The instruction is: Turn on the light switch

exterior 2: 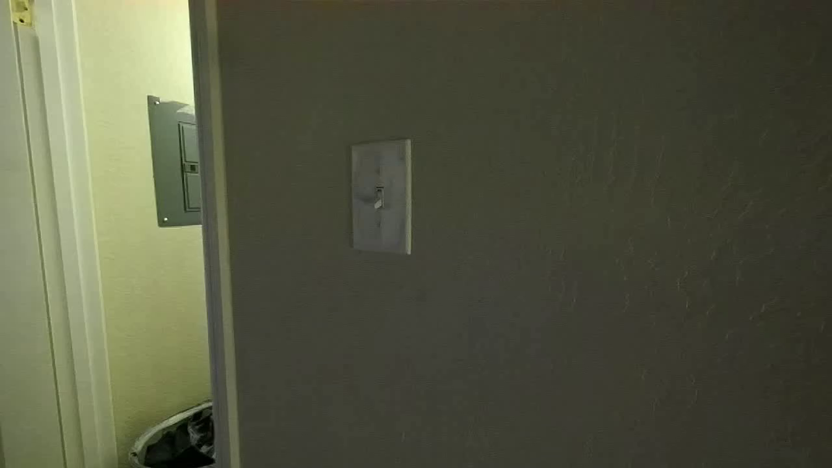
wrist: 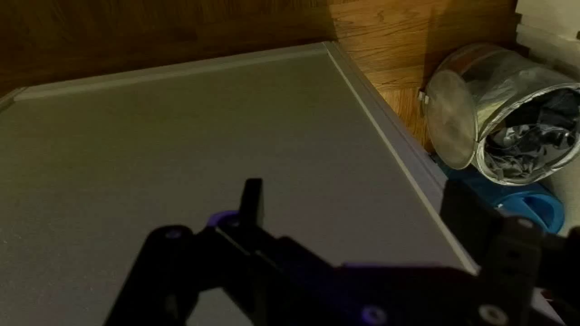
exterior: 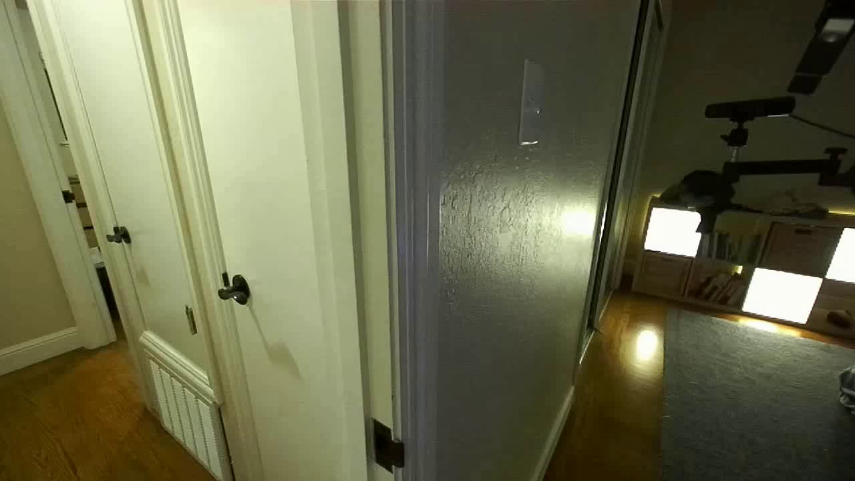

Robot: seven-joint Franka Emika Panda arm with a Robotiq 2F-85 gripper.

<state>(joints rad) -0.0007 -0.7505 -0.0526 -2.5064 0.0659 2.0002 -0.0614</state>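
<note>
The light switch is a pale upright wall plate on the grey wall in both exterior views (exterior 2: 381, 224) (exterior: 532, 100). Its small toggle (exterior 2: 379, 197) sits in the middle of the plate and appears to point down. The switch is out of view in the wrist view. My gripper (wrist: 355, 190) shows there with its two dark fingers spread wide apart and nothing between them. It faces the lower wall and floor at an angle. In an exterior view, a dark part (exterior: 825, 47) reaches in at the top right corner; I cannot tell if it is the gripper. Nothing touches the switch.
A door frame edge (exterior 2: 221, 260) stands left of the switch. A trash bin (wrist: 521, 113) and a blue bin (wrist: 537, 206) stand beyond the frame. A camera on a mount (exterior: 749, 108) and a shelf with bright cubes (exterior: 728, 257) are at the right. Doors (exterior: 247, 167) stand at left.
</note>
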